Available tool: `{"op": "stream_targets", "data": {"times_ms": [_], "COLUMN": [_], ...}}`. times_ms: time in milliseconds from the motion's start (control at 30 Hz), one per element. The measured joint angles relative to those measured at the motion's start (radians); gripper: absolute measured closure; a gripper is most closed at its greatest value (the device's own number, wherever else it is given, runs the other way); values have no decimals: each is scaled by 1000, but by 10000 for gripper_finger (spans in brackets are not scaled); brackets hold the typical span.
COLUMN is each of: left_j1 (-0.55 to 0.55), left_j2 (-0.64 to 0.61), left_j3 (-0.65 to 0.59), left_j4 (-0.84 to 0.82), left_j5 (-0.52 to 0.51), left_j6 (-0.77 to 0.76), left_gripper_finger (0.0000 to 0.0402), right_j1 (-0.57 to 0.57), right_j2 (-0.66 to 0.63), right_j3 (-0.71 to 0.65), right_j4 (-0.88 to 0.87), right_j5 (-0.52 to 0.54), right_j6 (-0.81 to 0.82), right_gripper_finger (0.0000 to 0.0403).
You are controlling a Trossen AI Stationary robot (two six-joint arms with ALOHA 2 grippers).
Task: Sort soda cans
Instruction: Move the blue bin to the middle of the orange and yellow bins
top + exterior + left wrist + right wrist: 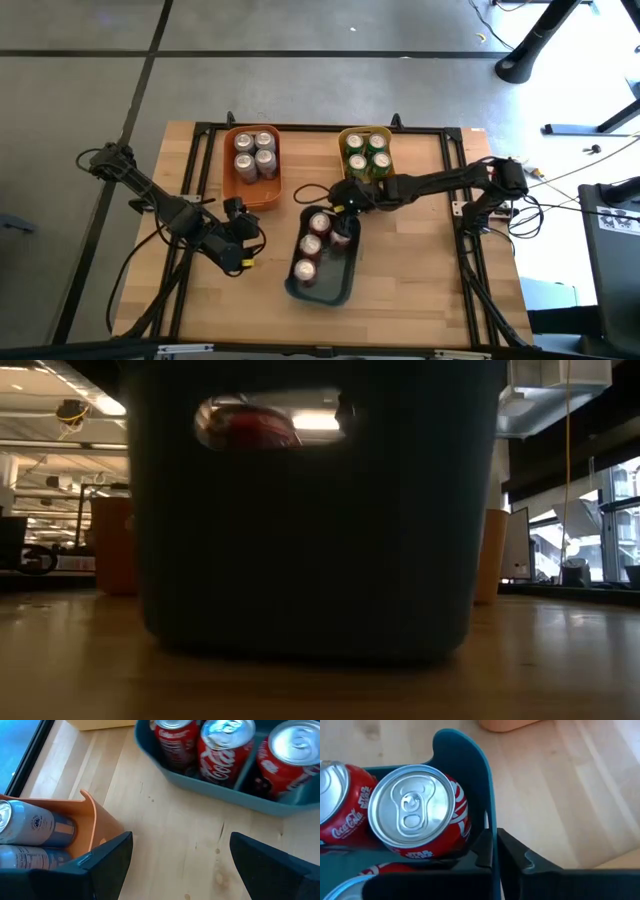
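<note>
High view: red cans [312,247] in the blue bin [340,285], under the right gripper [340,208]; silver cans [254,155] in the orange bin [236,187]; green cans [366,157] in the yellow bin [352,133].
Low view: blue bin wall close up.
Left wrist view: left gripper [180,865] wide open, empty, red cans beyond.
Right wrist view: fingers [520,860] closed, pinching the blue bin's wall beside a red can [415,812].

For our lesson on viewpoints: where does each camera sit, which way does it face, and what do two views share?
High: overhead, looking down; both arms, right gripper over the blue-grey bin.
Low: table height, facing the bin wall; no arm.
Left wrist: open left gripper above bare wood.
Right wrist: fingers shut on the bin's rim.
Shared: red cans.
</note>
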Motion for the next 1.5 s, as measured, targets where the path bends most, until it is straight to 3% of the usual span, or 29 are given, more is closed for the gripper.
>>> {"op": "stream_targets", "data": {"times_ms": [867,1500], "left_j1": [64,114], "left_j2": [0,0], "left_j3": [0,0], "left_j4": [0,4], "left_j5": [0,-11], "left_j6": [32,87], "left_gripper_finger": [82,82], "right_j1": [-274,-549], "right_j2": [123,172], "right_j3": [1,1], "right_j4": [339,469], "right_j5": [-67,-248], "right_j6": [-392,-795], "right_gripper_finger": [395,393]}}
